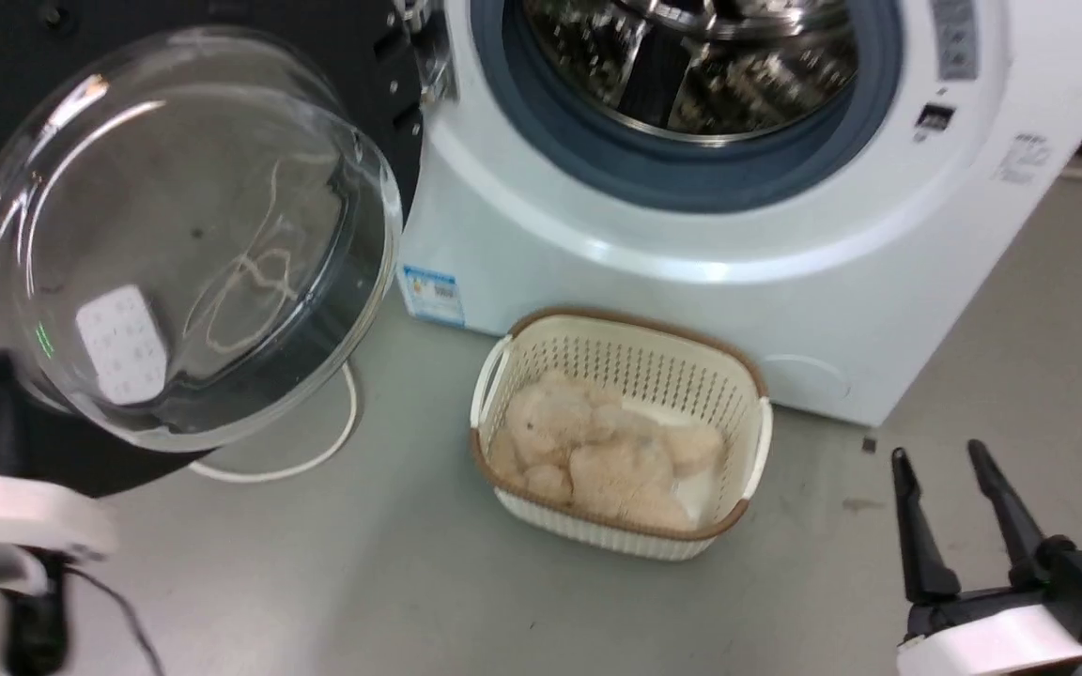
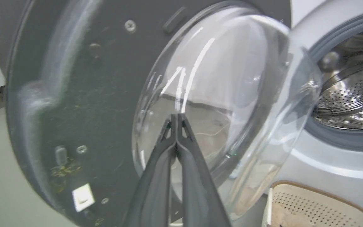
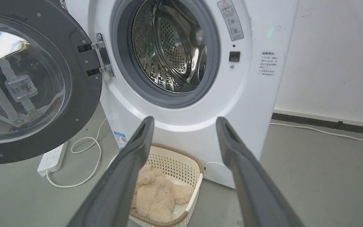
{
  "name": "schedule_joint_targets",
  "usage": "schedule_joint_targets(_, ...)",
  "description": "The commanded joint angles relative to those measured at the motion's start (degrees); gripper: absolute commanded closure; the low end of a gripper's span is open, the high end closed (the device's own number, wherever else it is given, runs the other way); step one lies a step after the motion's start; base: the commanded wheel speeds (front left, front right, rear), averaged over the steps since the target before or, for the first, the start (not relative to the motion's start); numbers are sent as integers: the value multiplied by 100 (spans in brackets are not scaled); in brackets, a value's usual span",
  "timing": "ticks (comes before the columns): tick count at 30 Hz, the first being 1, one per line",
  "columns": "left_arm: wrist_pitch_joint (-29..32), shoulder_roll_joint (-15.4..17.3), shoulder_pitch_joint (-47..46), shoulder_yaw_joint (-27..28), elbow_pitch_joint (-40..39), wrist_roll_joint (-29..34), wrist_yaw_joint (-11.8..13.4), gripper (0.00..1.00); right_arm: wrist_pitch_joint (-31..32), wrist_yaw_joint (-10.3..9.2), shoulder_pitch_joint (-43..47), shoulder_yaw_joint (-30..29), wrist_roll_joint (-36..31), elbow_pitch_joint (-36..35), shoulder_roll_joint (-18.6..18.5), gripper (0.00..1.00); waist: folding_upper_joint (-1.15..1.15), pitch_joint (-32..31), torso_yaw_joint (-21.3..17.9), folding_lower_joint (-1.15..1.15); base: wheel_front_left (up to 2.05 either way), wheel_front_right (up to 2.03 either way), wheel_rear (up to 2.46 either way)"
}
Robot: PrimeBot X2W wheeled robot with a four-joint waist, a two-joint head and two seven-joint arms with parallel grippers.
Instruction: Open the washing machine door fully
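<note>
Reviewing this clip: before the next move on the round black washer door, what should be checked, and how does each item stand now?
1. The large round glossy black washing machine door is swung off the steel drum opening: ok, it stands wide open.
2. The left gripper is shut, tips toward the door's clear glass bowl: ok. Contact with the glass: cannot tell.
3. The right gripper is open and apart from door and machine: ok.
4. The cream plastic basket stands apart from the door: ok.
5. The white power strip and its white cable lie on the floor below the door. Clearance: cannot tell.
</note>
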Motion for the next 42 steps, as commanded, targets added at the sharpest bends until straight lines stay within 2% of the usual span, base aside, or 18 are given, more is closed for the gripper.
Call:
schedule_joint_targets(1,-59,-158,205,-88,-285,86,10,100,-39,2,-47,-50,30,-59,8,0,0,-213,-139,0,0,0,0)
schedule_joint_targets(3,-82,-360,419,-197,-692,212,138,100,-45,2,-29,-112,39,-105,8,0,0,-351,-264,0,0,0,0)
schedule_joint_targets(9,-104,-910,1107,-579,-1755,327,248,100,-51,2,146,-281,26,-245,8,0,0,-681,-634,0,0,0,0)
schedule_joint_targets(13,-106,-1236,1516,-820,-2099,339,357,100,-51,2,338,-198,52,-291,8,0,0,-839,-880,0,0,0,0)
schedule_joint_targets(17,-109,-1396,1789,-1073,-2183,473,416,100,-52,2,477,-138,91,-330,8,0,0,-893,-1064,0,0,0,0)
schedule_joint_targets(18,-107,-1408,1855,-1136,-2156,523,431,92,-52,2,490,-109,101,-321,8,0,0,-899,-1113,0,0,0,0)
schedule_joint_targets(19,-107,-1400,1913,-1197,-2129,591,445,66,-52,2,499,-75,103,-308,8,0,0,-900,-1156,0,0,0,0)
schedule_joint_targets(20,-107,-1391,1963,-1260,-2100,654,445,17,-52,2,505,-38,101,-295,8,0,0,-899,-1195,0,0,0,0)
schedule_joint_targets(21,-108,-1386,2006,-1316,-2067,704,442,0,-51,2,507,-3,94,-283,8,0,0,-903,-1228,0,0,0,0)
schedule_joint_targets(28,-115,-1515,2230,-1625,-2031,987,505,0,-52,2,570,90,117,-175,8,0,0,-954,-1338,0,0,0,0)
schedule_joint_targets(42,-121,-1575,2152,-1670,-1923,1152,513,0,31,2,598,121,97,101,8,0,0,-976,-1338,0,0,0,0)
